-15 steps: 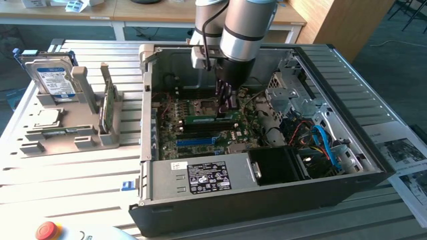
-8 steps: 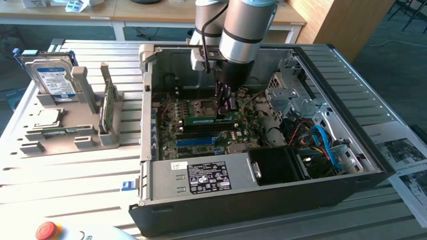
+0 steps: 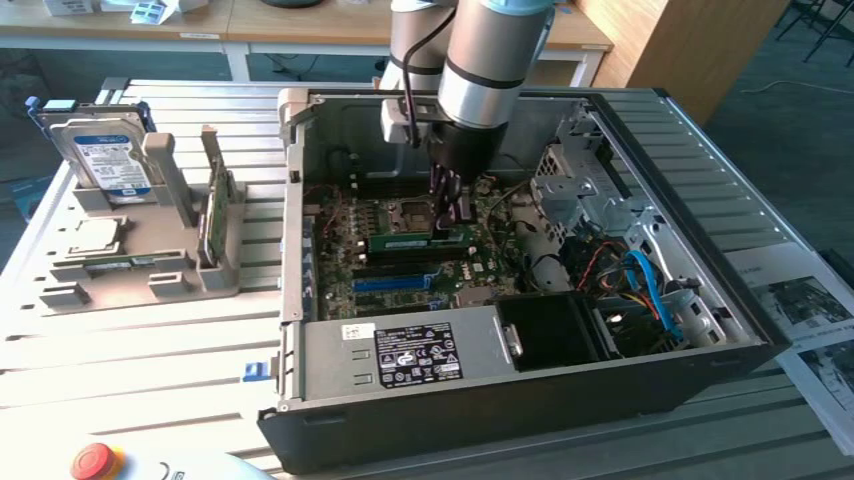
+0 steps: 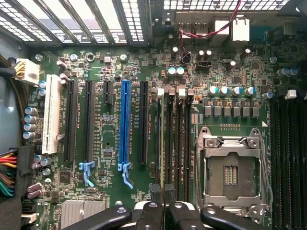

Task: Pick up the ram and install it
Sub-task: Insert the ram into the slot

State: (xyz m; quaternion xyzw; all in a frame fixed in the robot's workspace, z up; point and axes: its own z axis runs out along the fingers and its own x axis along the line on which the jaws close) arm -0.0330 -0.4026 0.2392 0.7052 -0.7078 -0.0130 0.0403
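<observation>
I read the hand [image 3: 454, 212] as narrow, clamped on the ram [image 3: 408, 241]. Pick-up is complete. The ram stands edge-on at a memory slot of the motherboard [image 3: 387, 285]; I judge full seating unconfirmed.

Little text can be read; the power supply label [image 3: 415, 354] and hard drive label [image 3: 110, 160] are illegible.

Soft, even daylight washes the pale grey slatted metal table [image 3: 147, 340], brightest at the exterior view's left. The open black steel computer case [image 3: 534, 420] holds deep shadow toward the lower right. The ram [image 3: 416, 240], a long thin green circuit stick, catches a pale strip of light. In the wrist view, white glare burns through the perforated metal grille [image 4: 96, 19], and the glossy black gripper [image 4: 163, 194] shows a dull sheen.
</observation>
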